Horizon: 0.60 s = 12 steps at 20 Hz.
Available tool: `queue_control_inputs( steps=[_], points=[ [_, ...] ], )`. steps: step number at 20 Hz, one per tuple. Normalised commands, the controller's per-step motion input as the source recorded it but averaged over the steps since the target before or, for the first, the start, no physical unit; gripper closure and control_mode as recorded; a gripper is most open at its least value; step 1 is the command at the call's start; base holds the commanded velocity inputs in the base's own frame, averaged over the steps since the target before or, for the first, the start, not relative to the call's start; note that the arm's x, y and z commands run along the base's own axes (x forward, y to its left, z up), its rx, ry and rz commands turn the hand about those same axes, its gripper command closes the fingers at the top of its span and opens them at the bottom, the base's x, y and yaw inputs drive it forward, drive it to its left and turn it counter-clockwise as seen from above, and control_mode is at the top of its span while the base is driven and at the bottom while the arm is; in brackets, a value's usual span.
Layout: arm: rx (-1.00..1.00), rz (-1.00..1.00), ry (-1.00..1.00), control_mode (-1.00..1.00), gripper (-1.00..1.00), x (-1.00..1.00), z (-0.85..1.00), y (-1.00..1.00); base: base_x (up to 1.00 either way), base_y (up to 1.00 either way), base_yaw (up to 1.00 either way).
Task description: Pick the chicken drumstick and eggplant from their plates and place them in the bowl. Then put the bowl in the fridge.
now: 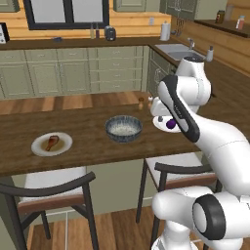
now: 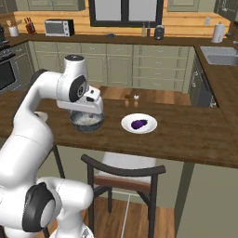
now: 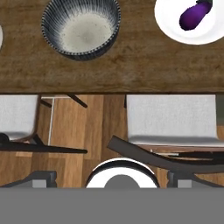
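Broadly, layout: the surface (image 1: 93, 141) carries three dishes in a row, the drumstick's plate (image 1: 52, 144) at one end, the bowl (image 1: 124, 128) in the middle and the eggplant's plate (image 2: 139, 123) at the other end; the bowl between the two looks set there to keep both carries short.
Chicken drumstick (image 1: 52, 142): lies flat near the middle of its plate, well apart from the bowl; in the left base view its long axis runs on a diagonal, fat end up and toward the bowl, thin end down and away from it.
Eggplant (image 3: 194, 15): lies on its side on its plate; in the hand view its long axis slants, the broad rounded end lower and toward the bowl, the narrower stem end higher and away from it.
Bowl: upright, mouth up, nothing inside it, so neither food is in yet.
Claw (image 3: 112, 181): fingers spread fully wide and holding nothing; it hangs high over the near edge of the surface, looking down on the chairs (image 3: 170, 118), the bowl and the eggplant's plate.
Why so: a high, wide-spread hold suits choosing a first target; I judge that the pick has not begun.
Grip thought: closing across the short width of either food, not along its length, should seat it best.
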Motion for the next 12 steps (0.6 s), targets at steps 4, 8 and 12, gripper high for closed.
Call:
queue_control_inputs(
  steps=[4,8,12],
  points=[
    [0.00,0.00,0.02,-1.00,-1.00,0.03,-0.42,-0.43,0.00,0.00,0.00],
    [0.00,-0.07,0.10,-1.00,-1.00,0.85,-0.40,-0.79,0.00,0.00,0.00],
    [0.05,-0.11,0.22,-1.00,-1.00,1.00,-0.15,-0.97,0.00,0.00,0.00]
  ],
)
